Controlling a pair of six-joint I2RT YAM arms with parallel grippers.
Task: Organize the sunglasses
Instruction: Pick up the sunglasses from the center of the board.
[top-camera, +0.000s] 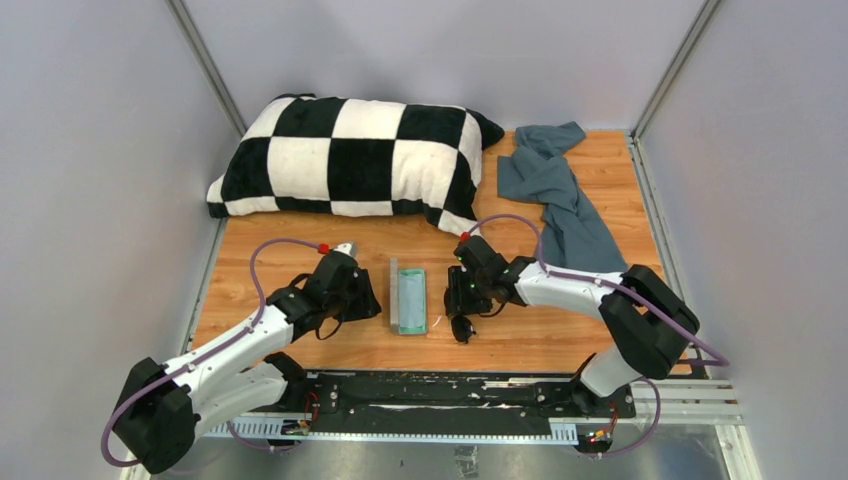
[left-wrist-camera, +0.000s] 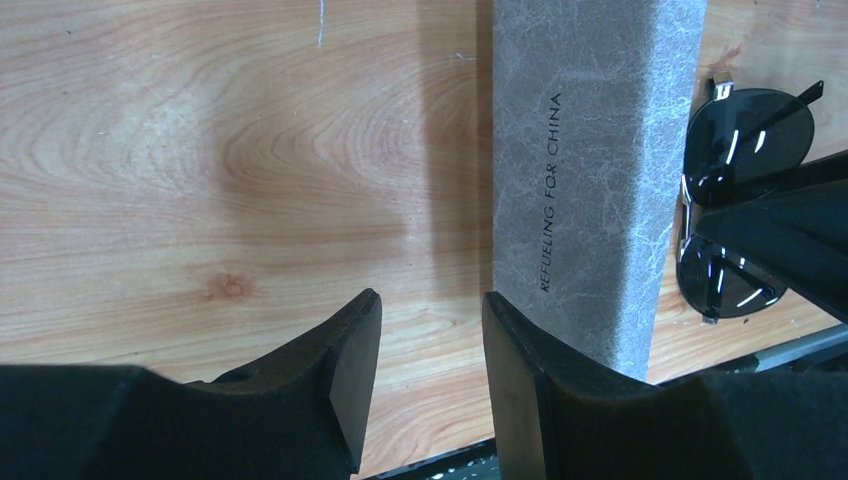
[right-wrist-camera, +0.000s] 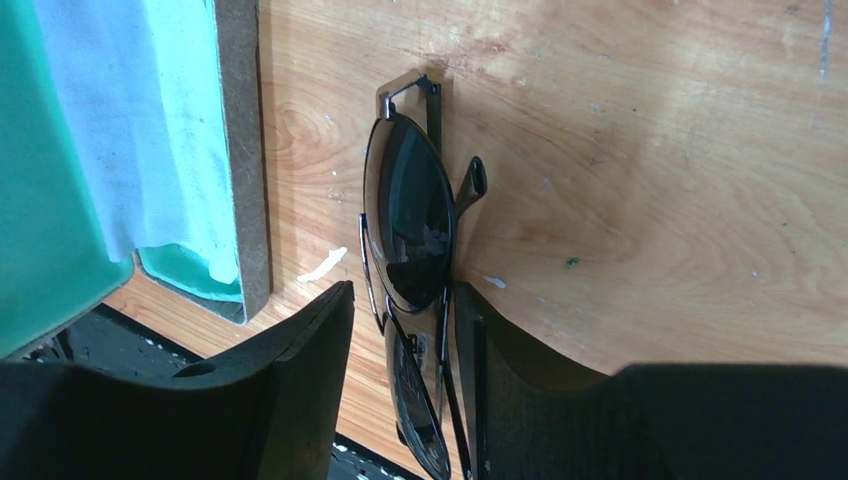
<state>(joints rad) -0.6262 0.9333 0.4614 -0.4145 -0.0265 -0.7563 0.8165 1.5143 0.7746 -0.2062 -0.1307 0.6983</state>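
On the wooden desk (top-camera: 560, 340), my right claw (right-wrist-camera: 405, 300) straddles the folded sunglasses (right-wrist-camera: 410, 220) lying just beside the open case (left-wrist-camera: 580, 180), poised to lift them in, though I cannot tell whether it grips yet, while my left claw (left-wrist-camera: 430, 320) hovers parted and empty alongside.

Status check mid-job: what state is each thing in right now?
sunglasses: folded, on the table.
case: open.
light-blue cloth: lying inside the case.
left gripper: open, empty.
right gripper: jaws straddle the sunglasses; grip unclear.
grey towel: crumpled.
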